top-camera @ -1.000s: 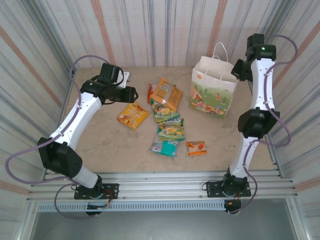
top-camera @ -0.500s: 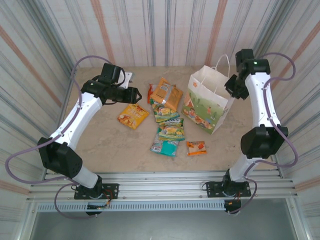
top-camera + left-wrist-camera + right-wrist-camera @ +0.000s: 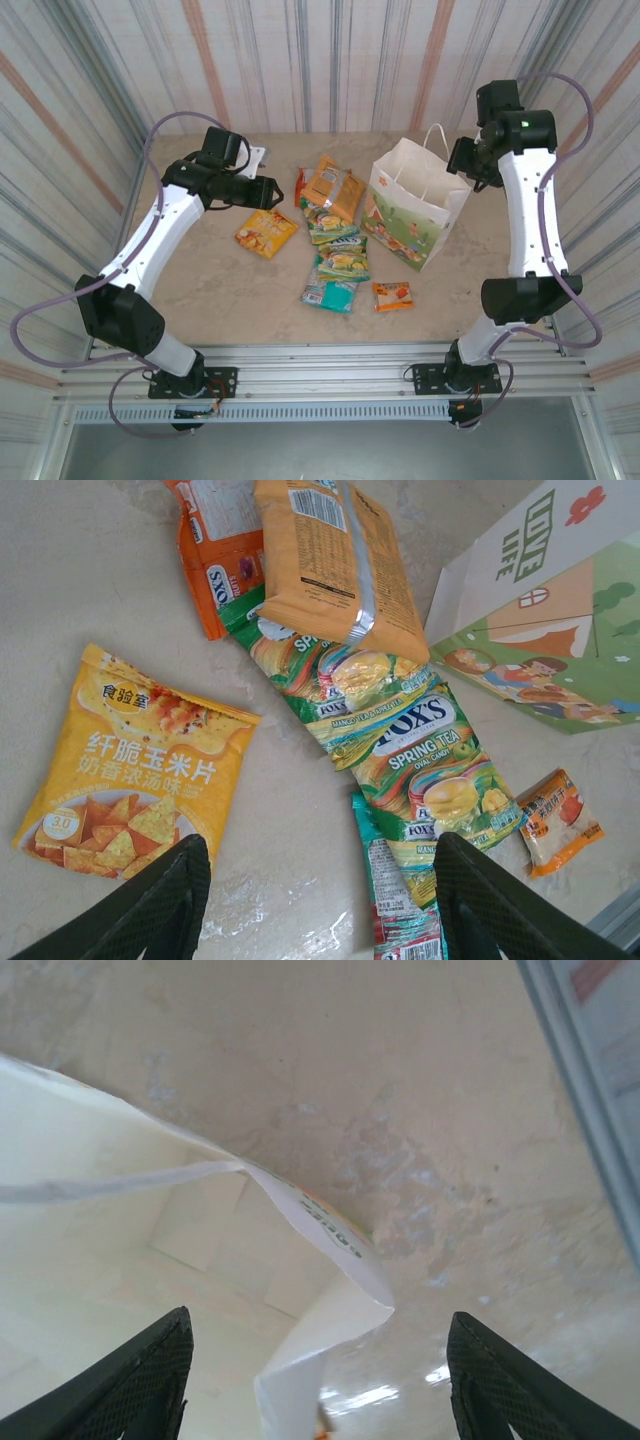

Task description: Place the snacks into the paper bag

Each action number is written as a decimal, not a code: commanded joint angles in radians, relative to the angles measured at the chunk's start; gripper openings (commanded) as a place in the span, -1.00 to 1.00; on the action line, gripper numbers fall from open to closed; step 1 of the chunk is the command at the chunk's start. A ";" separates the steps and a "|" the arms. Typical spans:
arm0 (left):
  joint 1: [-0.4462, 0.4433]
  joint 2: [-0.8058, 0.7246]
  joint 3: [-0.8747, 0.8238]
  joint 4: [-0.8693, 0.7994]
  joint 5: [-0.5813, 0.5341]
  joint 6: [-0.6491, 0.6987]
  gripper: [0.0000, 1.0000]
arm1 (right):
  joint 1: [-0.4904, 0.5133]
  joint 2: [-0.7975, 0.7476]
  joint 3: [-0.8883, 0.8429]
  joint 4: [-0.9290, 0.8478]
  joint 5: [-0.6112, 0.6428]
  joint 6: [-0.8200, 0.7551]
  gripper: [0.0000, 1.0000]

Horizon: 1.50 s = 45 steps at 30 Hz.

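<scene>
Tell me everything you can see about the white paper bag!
The paper bag is white, stiff-looking creased paper, with a thin white loop handle sticking up. Its front shows a cartoon: green field, orange tent, children; its side reads LOVE LIFE. It stands on the beige table, mouth open, leaning slightly. The right claw hangs open astride its rim, not pinching it.

I note glossy, crinkled foil snack packets (image 3: 400, 760), a matt white paper bag (image 3: 402, 226), a polished stone-look worktop (image 3: 80, 570).
</scene>
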<state>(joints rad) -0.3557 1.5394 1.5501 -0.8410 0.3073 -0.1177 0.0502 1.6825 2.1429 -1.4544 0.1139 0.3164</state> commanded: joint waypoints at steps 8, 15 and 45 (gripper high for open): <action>-0.007 -0.039 -0.007 0.054 0.072 0.072 0.25 | -0.061 0.104 0.062 0.009 -0.199 -0.471 0.40; -0.006 -0.055 -0.052 0.119 0.129 0.084 0.22 | -0.069 0.235 0.100 0.064 -0.250 -0.509 0.38; -0.053 -0.049 -0.080 0.173 0.110 0.011 0.07 | -0.092 0.102 -0.055 0.148 -0.189 -0.212 -1.00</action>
<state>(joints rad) -0.3958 1.4994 1.4784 -0.6750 0.4187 -0.0849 -0.0509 1.8065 2.1174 -1.3067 -0.0898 0.0753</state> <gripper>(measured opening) 0.534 0.048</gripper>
